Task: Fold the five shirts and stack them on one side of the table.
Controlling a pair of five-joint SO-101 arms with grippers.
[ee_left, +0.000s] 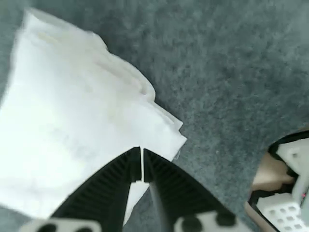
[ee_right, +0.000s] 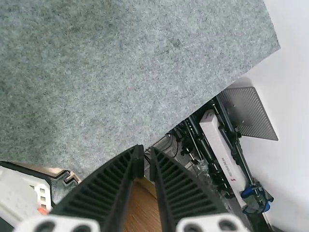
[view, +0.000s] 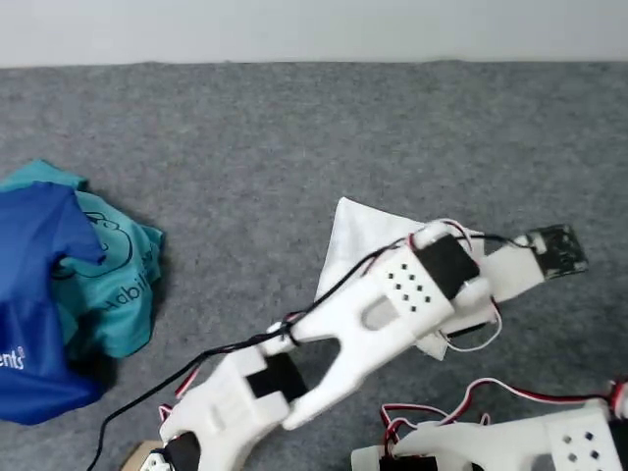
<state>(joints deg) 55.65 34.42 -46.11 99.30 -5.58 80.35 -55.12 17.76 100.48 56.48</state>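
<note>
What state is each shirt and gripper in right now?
white shirt: folded, flat on the grey mat.
teal shirt: crumpled, unfolded.
blue shirt: crumpled, lying partly over the teal shirt.
left gripper: shut, tips at the white shirt's edge.
right gripper: shut, holding nothing.

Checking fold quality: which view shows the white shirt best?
Left wrist view: the white shirt lies close, layered edges plain. High view: the left arm covers most of it. Right wrist view faces gray mat.
</note>
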